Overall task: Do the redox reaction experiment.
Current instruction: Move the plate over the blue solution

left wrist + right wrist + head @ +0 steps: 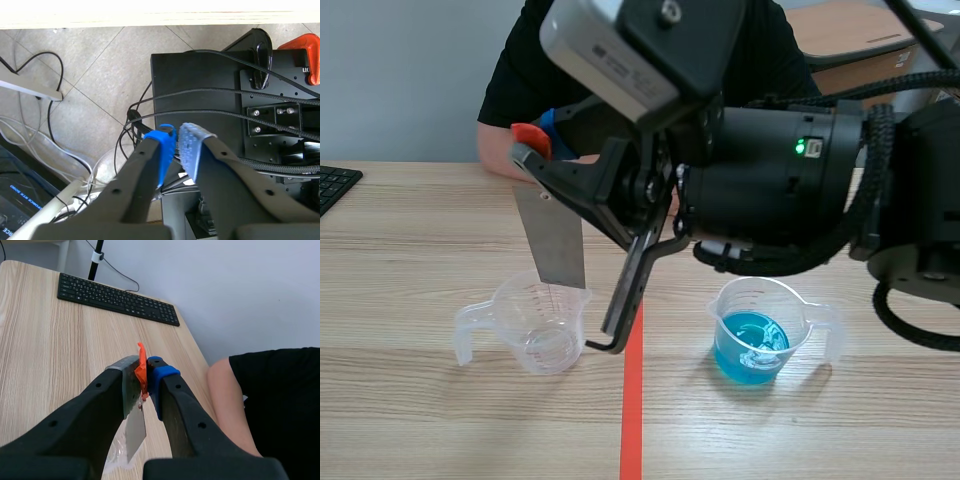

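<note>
Wood worktop (410, 250): right gripper (535, 160) pinches metal strip (558, 240) by its orange-taped end, hanging it over empty beaker (542, 325) at 8 o'clock, probably ready for dipping. Blue-solution beaker (757, 335) at 4 o'clock. Left gripper (177, 145) pressed together, parked off-worktop.

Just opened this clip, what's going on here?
The right pincer is shut on the orange-taped top of a metal strip. It holds the strip roughly upright, with the lower end at the mouth of the empty clear cup. The cup of blue liquid stands untouched on the other side of the tape line. The left pincer is shut on nothing and points at the floor beside the table. A person sits across the table.
</note>
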You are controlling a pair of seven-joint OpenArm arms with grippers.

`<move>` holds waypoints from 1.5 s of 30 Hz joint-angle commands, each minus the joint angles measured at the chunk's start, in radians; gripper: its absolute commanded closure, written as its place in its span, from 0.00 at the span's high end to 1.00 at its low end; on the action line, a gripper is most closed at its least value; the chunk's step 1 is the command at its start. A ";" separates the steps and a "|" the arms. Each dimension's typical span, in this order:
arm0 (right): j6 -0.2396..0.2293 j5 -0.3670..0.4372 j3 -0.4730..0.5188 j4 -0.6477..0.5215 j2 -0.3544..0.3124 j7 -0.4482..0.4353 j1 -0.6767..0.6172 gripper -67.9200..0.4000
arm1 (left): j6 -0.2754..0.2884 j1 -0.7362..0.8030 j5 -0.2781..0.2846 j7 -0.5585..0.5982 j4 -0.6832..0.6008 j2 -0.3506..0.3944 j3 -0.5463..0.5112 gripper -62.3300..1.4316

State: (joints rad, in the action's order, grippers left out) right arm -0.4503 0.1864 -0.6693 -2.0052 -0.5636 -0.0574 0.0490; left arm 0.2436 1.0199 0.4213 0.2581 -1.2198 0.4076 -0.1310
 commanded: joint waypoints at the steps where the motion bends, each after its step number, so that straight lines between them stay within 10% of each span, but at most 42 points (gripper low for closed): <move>1: 0.008 0.033 0.042 -0.021 -0.026 -0.011 0.003 0.03 | 0.006 0.010 0.006 0.006 -0.015 0.003 -0.003 0.10; 8: -0.003 0.085 0.217 -0.079 -0.089 -0.012 -0.084 0.03 | 0.006 0.010 0.005 0.007 -0.015 0.003 -0.003 0.10; 28: -0.242 0.216 0.787 -0.098 -0.146 -0.068 -0.423 0.03 | 0.006 0.010 0.005 0.007 -0.015 0.003 -0.003 0.10; 45: -0.262 0.218 0.939 -0.098 -0.146 -0.150 -0.587 0.03 | 0.006 0.010 0.005 0.007 -0.015 0.003 -0.003 0.10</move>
State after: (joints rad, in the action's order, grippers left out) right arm -0.7189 0.3908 0.2684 -2.0800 -0.6956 -0.1913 -0.5522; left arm 0.2436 1.0199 0.4213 0.2584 -1.2198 0.4076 -0.1310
